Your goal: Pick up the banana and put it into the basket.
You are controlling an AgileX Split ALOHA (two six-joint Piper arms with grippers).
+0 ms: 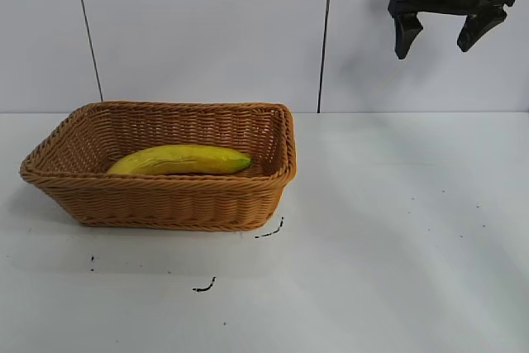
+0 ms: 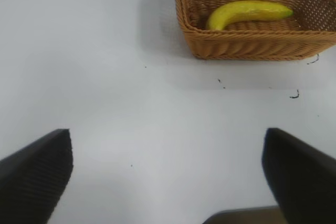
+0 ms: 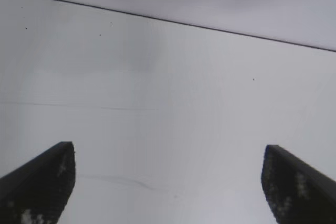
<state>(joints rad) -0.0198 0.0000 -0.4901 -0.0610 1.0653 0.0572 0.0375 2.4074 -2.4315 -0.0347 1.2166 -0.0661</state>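
Observation:
The yellow banana [image 1: 180,159] lies lengthwise inside the tan wicker basket [image 1: 165,204] at the table's left, its dark greenish tip pointing right. The left wrist view also shows the banana [image 2: 249,13] resting in the basket [image 2: 252,45], well away from my left gripper [image 2: 167,174], which is open and empty over bare table. My right gripper [image 1: 440,39] hangs high at the upper right, far from the basket, open with nothing between its fingers. In the right wrist view my right gripper [image 3: 168,182] spans only plain white surface.
A white table [image 1: 397,229] stretches to the right and front of the basket, with a few small black marks [image 1: 204,287] near the basket's front. A white panelled wall [image 1: 207,31] stands behind.

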